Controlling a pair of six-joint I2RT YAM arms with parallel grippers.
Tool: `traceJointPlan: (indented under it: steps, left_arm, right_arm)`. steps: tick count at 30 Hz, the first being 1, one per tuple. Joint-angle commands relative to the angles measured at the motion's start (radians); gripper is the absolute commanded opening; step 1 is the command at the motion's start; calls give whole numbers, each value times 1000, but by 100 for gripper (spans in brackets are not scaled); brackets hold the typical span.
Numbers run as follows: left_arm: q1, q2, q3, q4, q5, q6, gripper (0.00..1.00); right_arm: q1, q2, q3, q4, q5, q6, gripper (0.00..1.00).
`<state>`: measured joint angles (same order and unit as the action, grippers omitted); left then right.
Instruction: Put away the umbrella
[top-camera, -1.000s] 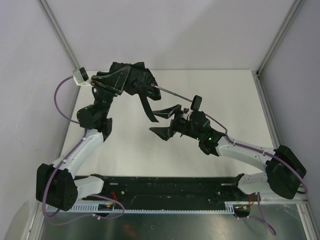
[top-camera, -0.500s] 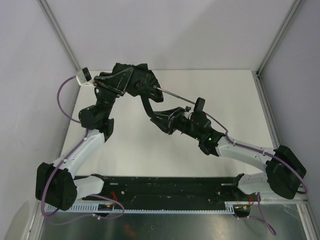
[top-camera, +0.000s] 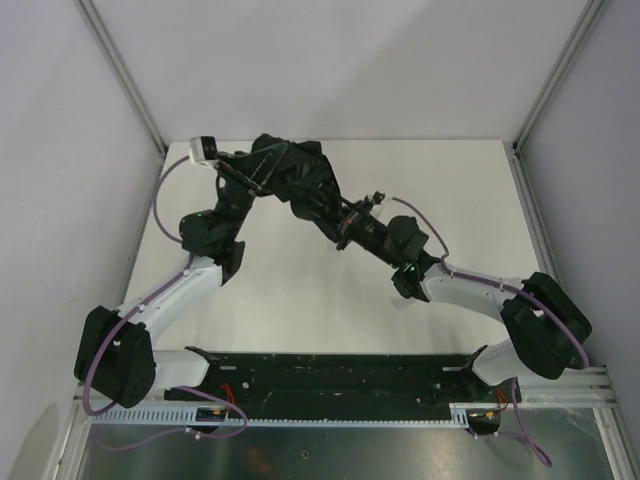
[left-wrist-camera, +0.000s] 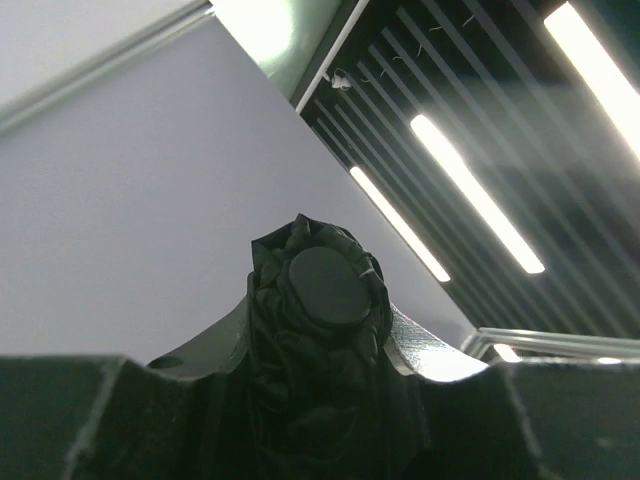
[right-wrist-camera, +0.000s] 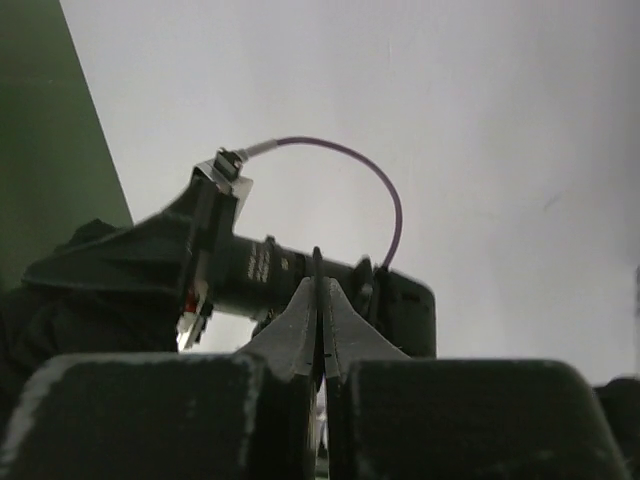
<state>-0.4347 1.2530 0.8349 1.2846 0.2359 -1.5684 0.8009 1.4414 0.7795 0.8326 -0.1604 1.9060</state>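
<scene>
Left gripper (left-wrist-camera: 316, 372) clamps the bunched black umbrella (top-camera: 300, 180) near its cap. Right gripper (right-wrist-camera: 322, 330), fingers pressed together, sits against the fabric. Tidy furling likely needs steady, opposing tension.

Umbrella (top-camera: 297, 178): black, matte fabric, collapsed and bunched into a crumpled wad, over middle of table, toward its far edge. Left wrist cam: its round flat cap (left-wrist-camera: 320, 288) faces the lens, fabric ruffled tight round it, wedged betw. fingers of my left gripper (left-wrist-camera: 320, 430).
</scene>
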Motion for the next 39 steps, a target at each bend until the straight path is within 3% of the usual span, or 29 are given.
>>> traceJointPlan:
  steps: [1,10,17,25,29,39]
  left_arm:
    - [-52,-19,-52,169,9,-177,0]
    - [-80,-156,-290,-181,95,-149,0]
    - [-78,-274,-307,-705,110,28,0]
    - [-71,-362,-318,-994,21,133,0]
    - [-69,-377,-240,-1176,-43,192,0]
    - [-69,-321,-166,-1331,-79,207,0]
  right_arm:
    - [-93,32,33,189,-109,-233,0]
    - [-231,47,89,296,-351,-489,0]
    - [-256,-22,98,305,-411,-622,0]
    - [-203,-128,87,299,-392,-708,0]
    - [-137,-147,81,252,-394,-768,0]
    - [73,-210,140,-88,-370,-1168,0]
